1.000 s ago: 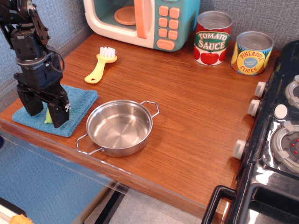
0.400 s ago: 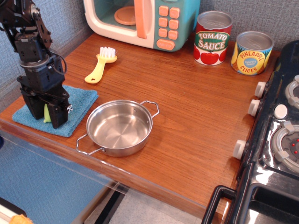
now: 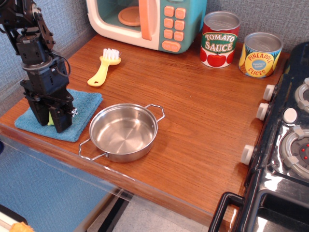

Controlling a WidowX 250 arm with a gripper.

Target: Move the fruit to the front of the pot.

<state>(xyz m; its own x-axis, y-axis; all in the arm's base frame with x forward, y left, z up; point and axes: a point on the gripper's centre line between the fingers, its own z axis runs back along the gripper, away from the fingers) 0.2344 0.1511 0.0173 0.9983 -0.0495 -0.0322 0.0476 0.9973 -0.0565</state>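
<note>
The fruit [image 3: 51,118] is a small light-green pear, seen only as a sliver between the gripper's fingers, low over a blue cloth [image 3: 83,110] at the front left of the counter. My gripper [image 3: 49,123] points straight down and is shut on the pear. Whether the pear still touches the cloth cannot be told. The pot [image 3: 123,133], a shallow shiny steel pot with two wire loop handles, stands empty just right of the cloth, near the front edge.
A yellow brush [image 3: 103,67] lies behind the cloth. A toy microwave [image 3: 145,19] stands at the back, with a tomato sauce can [image 3: 219,39] and a pineapple can [image 3: 260,54] to its right. A black stove [image 3: 285,140] borders the counter on the right.
The jaws, wide apart around the pear one second ago, have closed on it. The gripper has shifted slightly right and the cloth has moved a little with it.
</note>
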